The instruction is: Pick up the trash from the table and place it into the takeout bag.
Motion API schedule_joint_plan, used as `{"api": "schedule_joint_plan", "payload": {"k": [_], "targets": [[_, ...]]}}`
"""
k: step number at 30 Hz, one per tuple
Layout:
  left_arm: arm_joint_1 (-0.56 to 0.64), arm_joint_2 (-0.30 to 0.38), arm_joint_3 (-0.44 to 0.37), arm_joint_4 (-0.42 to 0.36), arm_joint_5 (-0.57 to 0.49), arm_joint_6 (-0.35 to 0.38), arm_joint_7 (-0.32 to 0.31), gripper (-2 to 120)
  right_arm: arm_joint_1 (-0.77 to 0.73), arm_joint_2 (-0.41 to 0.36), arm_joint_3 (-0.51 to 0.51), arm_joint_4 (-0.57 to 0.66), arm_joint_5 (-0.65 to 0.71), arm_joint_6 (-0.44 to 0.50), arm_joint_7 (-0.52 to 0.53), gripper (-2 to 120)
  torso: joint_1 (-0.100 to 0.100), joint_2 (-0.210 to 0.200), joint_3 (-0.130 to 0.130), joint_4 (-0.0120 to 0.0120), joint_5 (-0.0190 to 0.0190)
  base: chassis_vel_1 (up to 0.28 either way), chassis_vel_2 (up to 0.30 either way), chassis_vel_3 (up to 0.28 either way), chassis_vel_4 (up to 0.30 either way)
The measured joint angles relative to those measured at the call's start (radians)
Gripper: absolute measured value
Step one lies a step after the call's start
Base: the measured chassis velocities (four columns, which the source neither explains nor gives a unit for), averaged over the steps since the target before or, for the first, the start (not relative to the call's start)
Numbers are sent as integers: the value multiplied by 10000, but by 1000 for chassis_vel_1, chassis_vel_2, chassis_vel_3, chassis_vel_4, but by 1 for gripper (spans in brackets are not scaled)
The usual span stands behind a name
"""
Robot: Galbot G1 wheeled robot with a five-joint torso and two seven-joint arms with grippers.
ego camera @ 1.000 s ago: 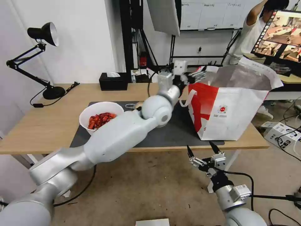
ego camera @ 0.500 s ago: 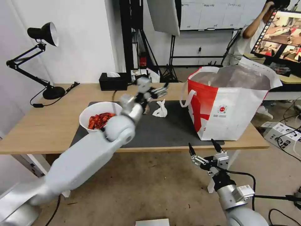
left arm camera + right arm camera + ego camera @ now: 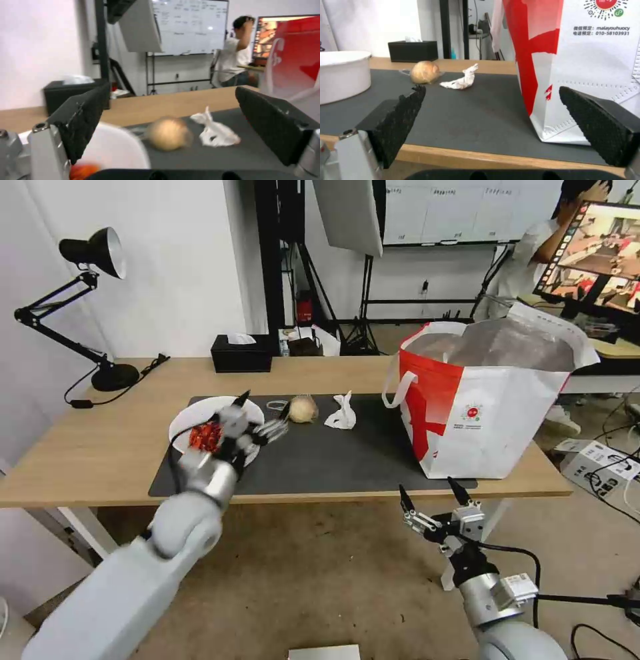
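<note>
- Since the earlier frames, left hand (image 3: 259, 415) had swung back from the bag (image 3: 497, 410), fingers apart and empty, over the bowl (image 3: 193, 417).
- Ball (image 3: 303, 409) and tissue (image 3: 343, 413) lay just beyond it, bagward, on the dark mat (image 3: 347, 460).
- Right hand (image 3: 430, 497) hung open below the desk (image 3: 87, 447) edge.

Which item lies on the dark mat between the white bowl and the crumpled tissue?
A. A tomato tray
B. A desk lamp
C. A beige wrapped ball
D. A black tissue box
C: the beige wrapped ball sits on the mat between the white bowl and the crumpled tissue.
</note>
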Motion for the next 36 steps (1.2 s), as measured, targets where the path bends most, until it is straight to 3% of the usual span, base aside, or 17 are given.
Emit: {"api": "schedule_joint_plan", "payload": {"k": [1, 2, 4, 8, 17, 36], "targets": [[1506, -444, -1175, -539, 412, -95, 264, 100, 0, 75, -58, 2, -5, 33, -6, 100, 0, 0, 0, 0, 1, 0, 0, 0, 0], [1506, -444, -1175, -539, 412, -95, 264, 100, 0, 75, -58, 2, -5, 33, -6, 100, 0, 0, 0, 0, 1, 0, 0, 0, 0], [3641, -1432, -2707, -833, 1257, -569, 840, 100, -102, 198, -105, 20, -18, 183, -18, 100, 0, 0, 0, 1, 2, 0, 0, 0, 0], [4544, -2005, -3275, -716, 2177, -1000, 1118, 100, -134, 233, -109, -77, -19, 317, -41, 100, -1, 0, 0, 1, 1, 0, 0, 0, 0], [5273, -2782, -3429, -191, 3394, -1324, 1152, 100, 182, 298, -341, -1184, 177, 644, -485, 100, 1, -2, 2, 0, 2, 0, 0, 0, 0], [5419, -3072, -3394, -93, 3540, -1419, 1128, 100, 282, 203, -560, -1319, 287, 657, -522, 100, 1, -2, 2, -1, 2, 0, 0, 0, 0]]}}
